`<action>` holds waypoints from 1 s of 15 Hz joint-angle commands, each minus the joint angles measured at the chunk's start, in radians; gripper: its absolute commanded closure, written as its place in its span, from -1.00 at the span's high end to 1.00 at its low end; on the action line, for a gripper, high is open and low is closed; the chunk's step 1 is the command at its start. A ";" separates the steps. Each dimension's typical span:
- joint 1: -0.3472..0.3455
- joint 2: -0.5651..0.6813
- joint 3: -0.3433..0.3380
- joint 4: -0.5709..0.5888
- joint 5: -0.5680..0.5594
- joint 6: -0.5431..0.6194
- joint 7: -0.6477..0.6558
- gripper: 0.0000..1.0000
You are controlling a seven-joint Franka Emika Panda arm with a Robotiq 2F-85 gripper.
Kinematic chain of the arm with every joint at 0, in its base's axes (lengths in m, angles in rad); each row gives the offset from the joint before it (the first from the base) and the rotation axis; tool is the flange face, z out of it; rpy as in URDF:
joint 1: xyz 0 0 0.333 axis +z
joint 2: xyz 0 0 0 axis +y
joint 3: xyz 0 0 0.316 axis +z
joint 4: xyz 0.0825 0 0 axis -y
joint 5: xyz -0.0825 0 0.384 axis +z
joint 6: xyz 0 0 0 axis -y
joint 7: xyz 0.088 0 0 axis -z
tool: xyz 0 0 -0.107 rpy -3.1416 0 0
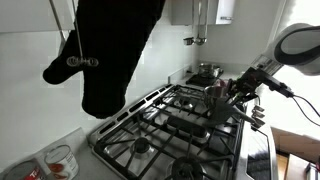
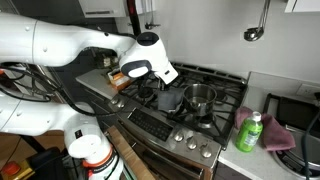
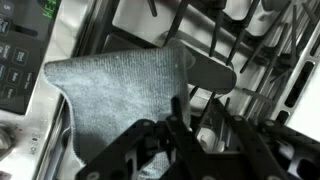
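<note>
1. The stove [image 1: 150, 125] [image 2: 165, 132] is filling the middle of both exterior views, black grates covering its whole top.
2. The arm [image 2: 60, 45] [image 1: 298, 45] is reaching in over the stove's front edge and bending down toward the grates.
3. A black mitt [image 1: 115, 50] is hanging close to the camera in an exterior view, hiding part of the wall behind the stove.
4. A dark red rag [image 2: 285, 138] is lying on the desk past the stove's side edge.
5. A grey cloth [image 3: 115, 95] [image 2: 170, 100] is hanging from the jaws above the grates about midway along the stove, just beside the pot; in the wrist view its near edge is running in under the fingers.
6. A steel pot [image 2: 201, 97] [image 1: 206, 70] is sitting on the grates toward the stove's front edge.
7. A green bottle [image 2: 250, 132] is standing upright on the desk, between the stove's side edge and the rag.
8. Tin cans are sitting on the desk off the stove's opposite side.
9. A ladle [image 2: 254, 33] is hanging on the wall above the desk.
10. The jaws are pointing down and grasping the cloth by that near edge; the cloth is lifted off the grates.
</note>
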 commanded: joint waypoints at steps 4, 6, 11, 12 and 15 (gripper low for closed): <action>-0.002 -0.033 0.051 -0.018 -0.064 -0.046 -0.014 0.21; -0.048 -0.035 0.073 -0.008 -0.159 -0.097 -0.002 0.36; -0.088 0.013 0.087 0.019 -0.316 -0.122 -0.042 0.99; -0.090 0.020 0.085 0.019 -0.325 -0.110 -0.047 1.00; -0.077 0.027 0.076 0.025 -0.330 -0.063 -0.084 1.00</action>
